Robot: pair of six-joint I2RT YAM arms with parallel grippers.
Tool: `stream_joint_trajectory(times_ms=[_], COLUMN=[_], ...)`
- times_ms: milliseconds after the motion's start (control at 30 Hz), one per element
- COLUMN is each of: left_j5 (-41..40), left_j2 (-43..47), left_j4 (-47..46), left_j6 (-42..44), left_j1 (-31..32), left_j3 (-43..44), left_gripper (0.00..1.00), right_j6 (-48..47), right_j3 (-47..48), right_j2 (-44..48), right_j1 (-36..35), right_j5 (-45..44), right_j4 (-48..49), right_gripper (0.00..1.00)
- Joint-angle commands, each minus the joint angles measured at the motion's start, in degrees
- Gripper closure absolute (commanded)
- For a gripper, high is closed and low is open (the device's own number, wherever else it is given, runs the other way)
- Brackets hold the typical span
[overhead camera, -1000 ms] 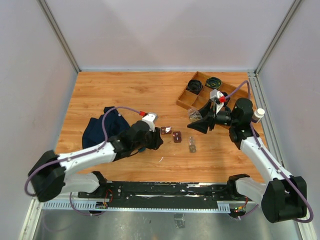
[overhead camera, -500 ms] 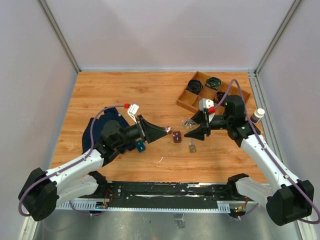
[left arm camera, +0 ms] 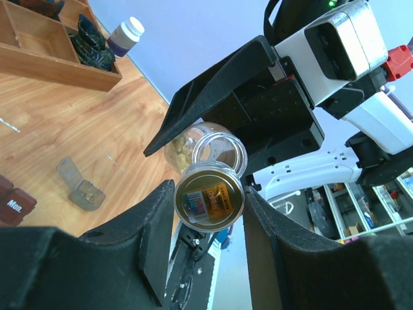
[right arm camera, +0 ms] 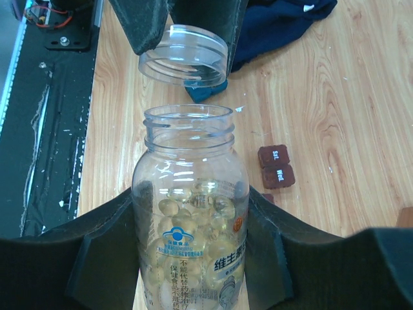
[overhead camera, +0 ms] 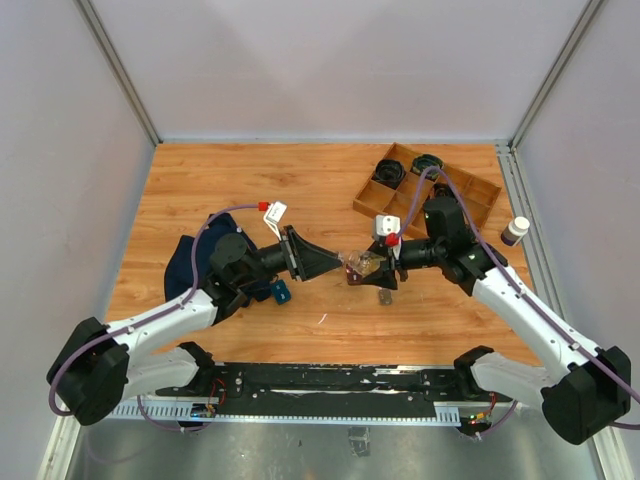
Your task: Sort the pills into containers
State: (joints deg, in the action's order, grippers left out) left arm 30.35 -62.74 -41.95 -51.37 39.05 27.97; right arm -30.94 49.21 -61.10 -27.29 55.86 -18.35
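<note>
Right wrist: right pincer [right arm camera: 190,242] half-wide around the uncapped pill bottle [right arm camera: 190,194].

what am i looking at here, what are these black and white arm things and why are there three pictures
These are two robot arms bolted at the near edge of a table. One picture looks down from above; the other two come from a camera on each wrist. The left hand holds a lid. The right hand holds an open clear bottle of yellow capsules. On the table lie two small brown boxes, a dark blue cloth, a wooden tray and a white-capped bottle.
</note>
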Motion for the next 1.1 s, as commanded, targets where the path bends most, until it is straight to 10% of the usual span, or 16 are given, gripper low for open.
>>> stream_joint_trajectory(times_ms=[0, 1067], left_j5=[0.36, -9.36], left_j2=[-0.34, -2.96], left_j4=[-2.26, 4.37], left_j6=[-0.30, 3.18], left_j1=[-0.31, 5.63], left_j3=[1.75, 4.04], left_gripper=[0.75, 0.75], right_j6=[-2.80, -3.96], right_j3=[2.56, 4.25], right_j2=[-0.41, -2.76], right_j1=[-2.41, -6.68], right_j5=[-3.15, -11.84], right_j4=[-1.90, -4.03], right_gripper=[0.99, 0.99])
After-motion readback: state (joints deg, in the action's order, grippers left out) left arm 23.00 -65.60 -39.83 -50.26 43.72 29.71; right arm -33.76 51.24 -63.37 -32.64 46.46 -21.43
